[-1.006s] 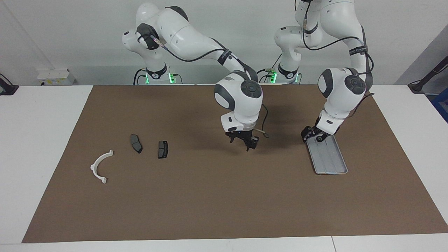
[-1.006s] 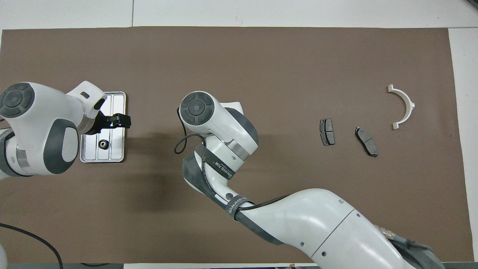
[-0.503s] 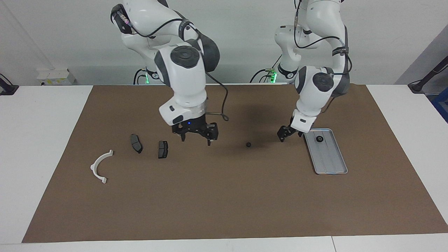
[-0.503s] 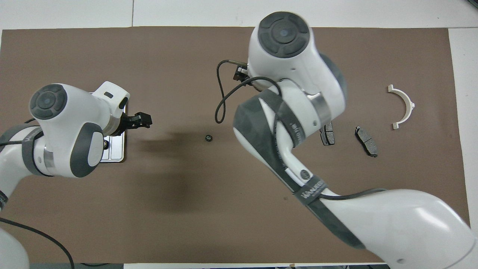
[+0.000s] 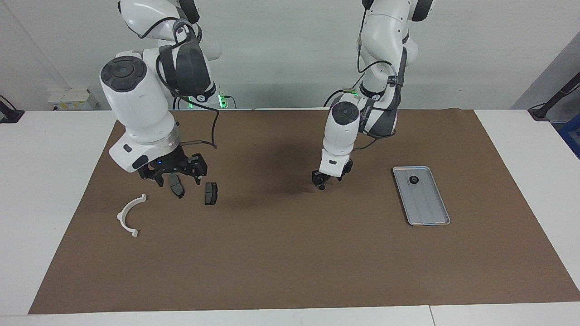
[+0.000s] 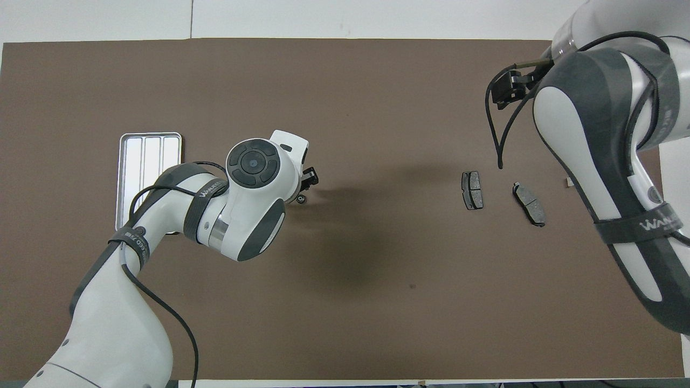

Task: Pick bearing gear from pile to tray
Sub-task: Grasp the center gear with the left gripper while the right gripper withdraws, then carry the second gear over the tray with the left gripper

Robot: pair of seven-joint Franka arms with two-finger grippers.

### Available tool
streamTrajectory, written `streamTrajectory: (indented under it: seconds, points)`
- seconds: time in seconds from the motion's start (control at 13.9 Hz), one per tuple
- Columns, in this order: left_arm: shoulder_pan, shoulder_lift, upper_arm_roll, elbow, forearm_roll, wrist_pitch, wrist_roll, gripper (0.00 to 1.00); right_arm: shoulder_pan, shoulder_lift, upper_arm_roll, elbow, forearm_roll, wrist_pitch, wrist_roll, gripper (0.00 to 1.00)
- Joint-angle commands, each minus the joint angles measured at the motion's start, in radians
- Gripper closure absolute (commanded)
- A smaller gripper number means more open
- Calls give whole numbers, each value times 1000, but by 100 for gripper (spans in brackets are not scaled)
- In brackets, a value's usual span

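Sitting under the left pincer (image 5: pixel 321 184), unreadable, a small black round gear (image 6: pixel 301 200); right pincer (image 5: pixel 174 179) apart.

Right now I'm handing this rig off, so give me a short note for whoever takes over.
Left gripper: down at the small black bearing gear on the mat in mid-table; grip not confirmed.
Right gripper: fingers open, high above the mat, clear of the dark brake-pad plate.
Things: a second plate and a white arc bracket lie toward the right arm's end. The tray sits toward the left arm's end.
Done: one black gear lies in the tray.
Left: get the mid-table gear into the tray.
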Motion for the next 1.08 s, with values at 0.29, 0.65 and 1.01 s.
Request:
streamTrajectory:
  seconds: [0.29, 0.65, 1.01]
  points:
    - [-9, 41, 16, 20, 22, 45, -31, 38, -106, -109, 6, -56, 15, 2, -243, 0]
    - [-32, 42, 15, -7, 22, 83, -72, 42, 21, -292, -185, -138, 119, -104, -243, 0]
    - [-46, 41, 15, -34, 22, 96, -75, 46, 63, -438, -257, -375, 146, -12, -243, 0]
